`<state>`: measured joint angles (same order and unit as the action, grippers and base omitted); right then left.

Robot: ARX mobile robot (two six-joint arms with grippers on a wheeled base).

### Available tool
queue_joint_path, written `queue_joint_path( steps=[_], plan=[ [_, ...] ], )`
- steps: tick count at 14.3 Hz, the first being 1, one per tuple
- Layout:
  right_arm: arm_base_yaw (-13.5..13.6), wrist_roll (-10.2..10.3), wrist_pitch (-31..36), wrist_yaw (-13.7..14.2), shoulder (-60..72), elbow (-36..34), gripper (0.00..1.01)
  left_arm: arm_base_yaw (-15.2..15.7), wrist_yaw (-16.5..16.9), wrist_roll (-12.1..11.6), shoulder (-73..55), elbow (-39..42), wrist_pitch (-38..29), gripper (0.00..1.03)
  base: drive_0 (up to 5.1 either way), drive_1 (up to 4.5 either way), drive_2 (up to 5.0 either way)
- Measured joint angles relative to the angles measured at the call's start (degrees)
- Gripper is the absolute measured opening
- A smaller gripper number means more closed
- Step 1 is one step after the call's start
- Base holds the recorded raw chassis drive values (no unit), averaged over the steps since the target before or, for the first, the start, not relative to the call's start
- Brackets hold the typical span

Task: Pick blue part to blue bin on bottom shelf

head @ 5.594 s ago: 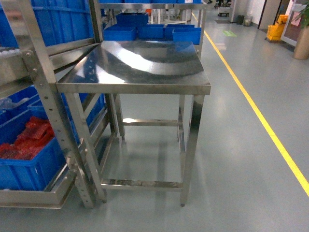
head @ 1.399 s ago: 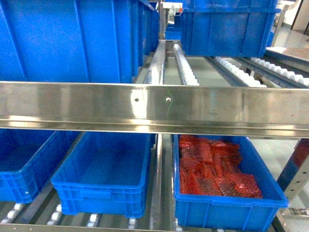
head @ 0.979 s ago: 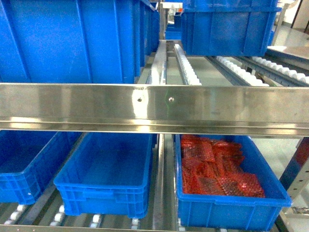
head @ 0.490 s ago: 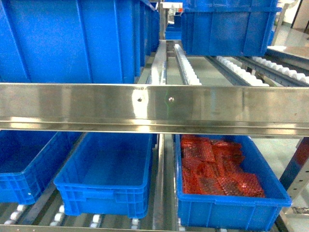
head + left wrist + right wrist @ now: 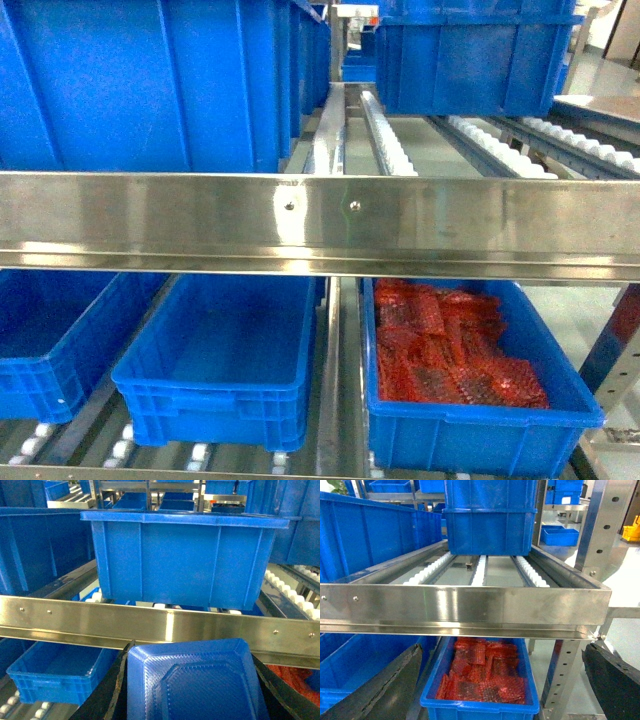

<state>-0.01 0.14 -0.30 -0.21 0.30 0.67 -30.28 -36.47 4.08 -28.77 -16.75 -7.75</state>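
while the left gripper point(image 5: 192, 700) clamps the blue part point(image 5: 192, 682), the empty blue bin point(image 5: 225, 365) sits below-left; right gripper point(image 5: 495, 690) gapes empty.

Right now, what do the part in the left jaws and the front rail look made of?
Blue part: seemingly thin moulded plastic, with a fine ribbed texture, raised facets and a soft sheen. Front rail: looks like brushed stainless steel, silvery, streaked with reflections, with two small fasteners.
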Motion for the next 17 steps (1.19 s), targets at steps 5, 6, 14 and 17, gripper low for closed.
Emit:
queue_joint_path(
  steps=[5, 6, 14, 17],
  plan=[
    [0.0, 0.0, 0.0, 0.0, 0.0, 0.0, 0.98, 0.0, 0.0, 0.0, 0.0, 0.0, 0.0, 0.44, 0.0, 0.0, 0.0],
    [0.0, 0.0, 0.0, 0.02, 0.0, 0.0, 0.98, 0.0, 0.0, 0.0, 0.0, 0.0, 0.0, 0.44, 0.0, 0.0, 0.0],
    [0.0, 0.0, 0.07, 0.15, 0.0, 0.0, 0.98, 0.0, -0.02, 0.02, 0.0, 0.0, 0.02, 0.44, 0.0, 0.0, 0.0],
    [0.0, -0.07, -0.02, 0.15, 0.0, 0.0, 0.98, 0.0, 0.0, 0.0, 0.02, 0.0, -0.02, 0.44, 0.0, 0.0, 0.0]
  ],
)
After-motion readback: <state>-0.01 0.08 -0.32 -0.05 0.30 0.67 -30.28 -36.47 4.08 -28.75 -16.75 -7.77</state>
